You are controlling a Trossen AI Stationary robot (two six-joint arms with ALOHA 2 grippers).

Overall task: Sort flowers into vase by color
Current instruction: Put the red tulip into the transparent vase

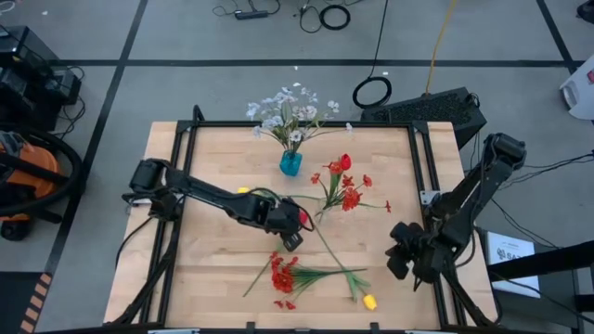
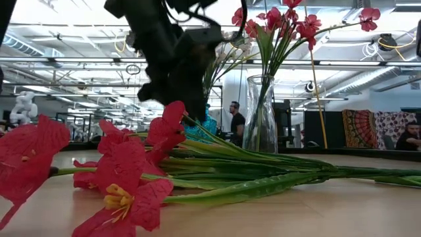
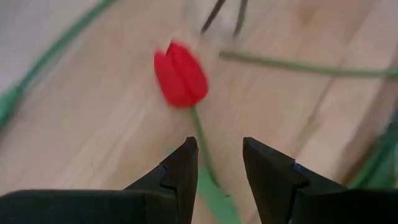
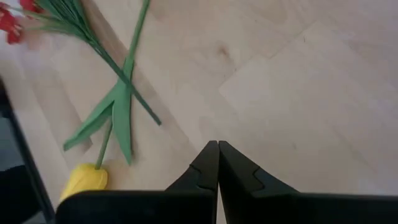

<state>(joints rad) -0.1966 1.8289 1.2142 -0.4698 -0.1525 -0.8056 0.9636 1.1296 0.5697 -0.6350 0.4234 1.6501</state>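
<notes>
Red tulip (image 3: 181,73) lies on the wooden table (image 1: 213,269) near the middle, its thin stem between the open fingers of the left gripper (image 3: 219,163); it looks light and bendy, so hold the stem, while the right gripper (image 4: 217,163) waits closed.

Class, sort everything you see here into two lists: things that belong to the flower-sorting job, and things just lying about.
Belongs to the job:
red tulip
yellow tulip
red small-bloom cluster
white blossom spray
small blue vase
clear glass vase
left claw

Lying about:
orange vacuum
floor cables
</notes>
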